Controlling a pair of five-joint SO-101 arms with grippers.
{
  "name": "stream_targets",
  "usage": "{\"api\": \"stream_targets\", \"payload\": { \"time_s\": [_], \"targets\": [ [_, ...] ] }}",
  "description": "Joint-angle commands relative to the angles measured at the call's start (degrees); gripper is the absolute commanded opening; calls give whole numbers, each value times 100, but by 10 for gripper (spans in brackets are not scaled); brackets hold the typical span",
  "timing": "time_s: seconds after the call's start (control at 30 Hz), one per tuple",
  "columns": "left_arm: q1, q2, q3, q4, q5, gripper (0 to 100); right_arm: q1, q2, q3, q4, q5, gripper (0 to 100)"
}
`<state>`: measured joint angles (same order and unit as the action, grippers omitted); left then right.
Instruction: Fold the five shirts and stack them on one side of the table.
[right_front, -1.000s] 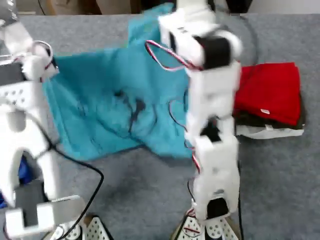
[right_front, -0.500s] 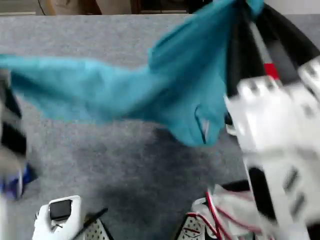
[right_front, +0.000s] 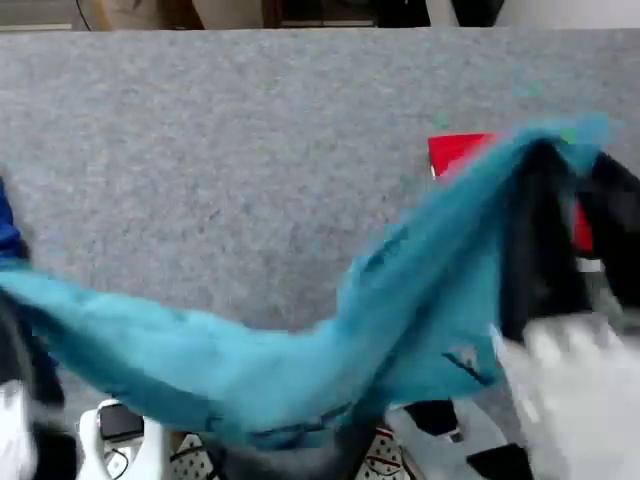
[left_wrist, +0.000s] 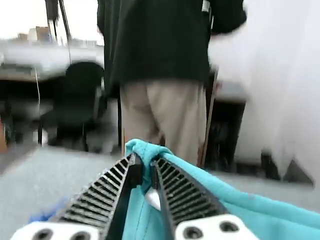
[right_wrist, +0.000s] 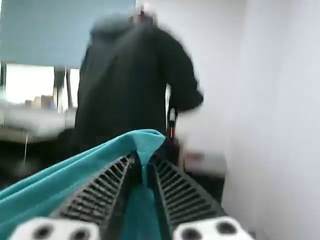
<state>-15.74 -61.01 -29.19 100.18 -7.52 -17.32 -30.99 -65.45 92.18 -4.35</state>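
1. Left jaws: nearly closed, pinching a bunched corner of the teal shirt (left_wrist: 150, 152), with the cloth falling away beneath them.
2. Right jaws: also narrow, clamped on another fold of the same shirt (right_wrist: 142, 140), which drapes off to one side.
3. At the near edge of the bench (right_front: 250, 150), an arm base (right_front: 120, 435) shows under the hanging cloth. A blurred white and black arm (right_front: 560, 370) stands at the right.
4. The teal shirt (right_front: 400, 320) is off the bench, stretched in the air as a long band. It runs from low at the left near edge up to a high corner at the right.
5. A second ago it lay spread flat on the bench. Half a second ago it was lifted across the far part of the picture. It now hangs nearer and lower, over the front of the bench.
6. The arm on the right has shifted too: it is blurred in both the last two frames and now sits farther right and lower.
7. The red shirt (right_front: 455, 152) lies on the right side of the bench. Its left corner shows past the teal edge and the rest is covered. It was hidden half a second ago.
8. A blue patch (right_front: 8, 235) sits at the left edge.
9. Beyond the band, grey felt runs across to the far edge.
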Motion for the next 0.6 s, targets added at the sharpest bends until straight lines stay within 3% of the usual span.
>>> {"api": "stream_targets", "payload": {
  "time_s": [0.0, 0.13, 0.33, 0.47, 0.57],
  "targets": [
    [44, 127, 1459, -396, -9, 19, 57, 66, 1508, -387, 220, 2],
    [35, 374, 3956, -2356, -9, 19, 66, 382, 3363, -1697, 440, 2],
    [9, 1262, 7086, -7191, -9, 19, 101, 1130, 6079, -5046, 738, 2],
    [-18, 2571, 7552, -9591, -9, 19, 127, 1956, 6932, -6954, 695, 2],
    [-149, 3714, 7015, -10207, -9, 19, 277, 2659, 6835, -7473, 686, 2]
  ]
}}
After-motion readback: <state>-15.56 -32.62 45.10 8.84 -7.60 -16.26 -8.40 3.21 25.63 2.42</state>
